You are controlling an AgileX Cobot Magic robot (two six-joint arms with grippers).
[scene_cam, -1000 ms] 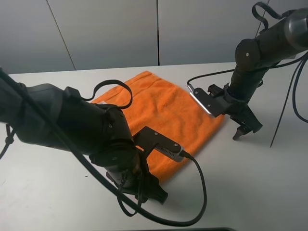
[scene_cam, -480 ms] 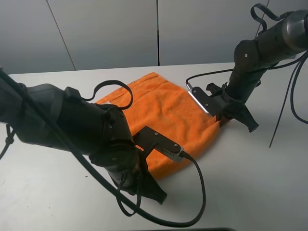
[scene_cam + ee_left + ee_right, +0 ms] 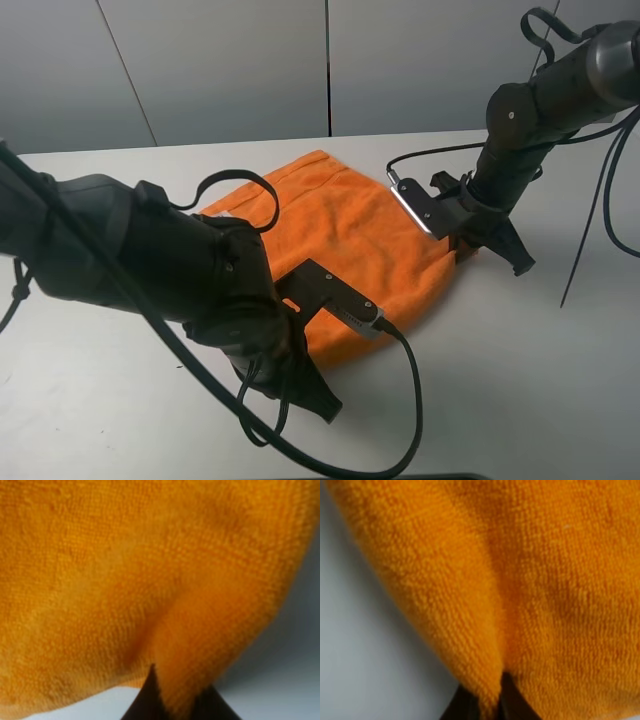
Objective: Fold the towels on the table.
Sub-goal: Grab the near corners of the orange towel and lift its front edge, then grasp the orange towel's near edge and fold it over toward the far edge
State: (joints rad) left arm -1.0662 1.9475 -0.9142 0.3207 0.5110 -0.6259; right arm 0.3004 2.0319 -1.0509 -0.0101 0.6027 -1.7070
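The orange towel [image 3: 345,235] lies on the white table [image 3: 520,380], its near edge gripped at both corners. My left gripper [image 3: 305,375] is shut on the towel's near left corner; the left wrist view shows a fold of orange cloth [image 3: 150,580] pinched between the dark fingertips [image 3: 145,702]. My right gripper [image 3: 470,245] is shut on the near right corner; the right wrist view shows the cloth [image 3: 520,580] pinched between its fingertips [image 3: 512,705]. The white label is hidden.
A grey panelled wall [image 3: 250,70] stands behind the table. Black cables [image 3: 410,390] trail from the left arm over the table's front, and cables [image 3: 590,230] hang beside the right arm.
My right gripper has shut on the towel's right corner. The towel's right corner has bunched slightly. The left gripper shifted slightly.
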